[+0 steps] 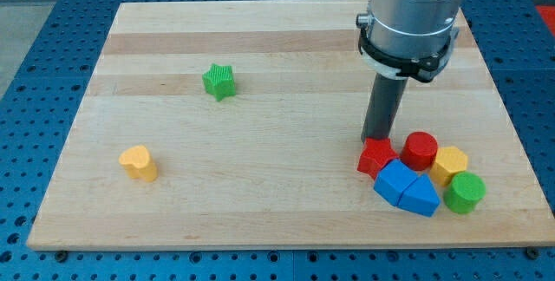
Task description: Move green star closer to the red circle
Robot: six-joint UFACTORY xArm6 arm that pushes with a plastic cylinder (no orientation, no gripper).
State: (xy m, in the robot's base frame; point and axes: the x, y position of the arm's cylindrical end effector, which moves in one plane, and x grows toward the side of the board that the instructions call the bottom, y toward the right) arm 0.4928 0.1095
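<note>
The green star block [219, 81] is sitting upper left of centre on the pale wooden worktop [286, 55], well apart from the red circle block [420, 150] at lower right. No pincer is fitted; my tip [376, 140] is resting just above the red star block [376, 157].

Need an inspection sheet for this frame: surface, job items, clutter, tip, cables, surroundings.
Surface: wooden board, flat, no visible damage.
Job's things: green star alone at the view's upper left; red circle in the cluster at the view's lower right, far apart from the star.
Clutter: red star, blue blocks, yellow hexagon and green circle packed around the red circle; yellow block alone at the view's lower left.
Grippers: none; my tip sits at the red star's top edge, just left of the red circle, far from the green star.
Cables: nothing seen.
Surroundings: blue perforated table around the board.
</note>
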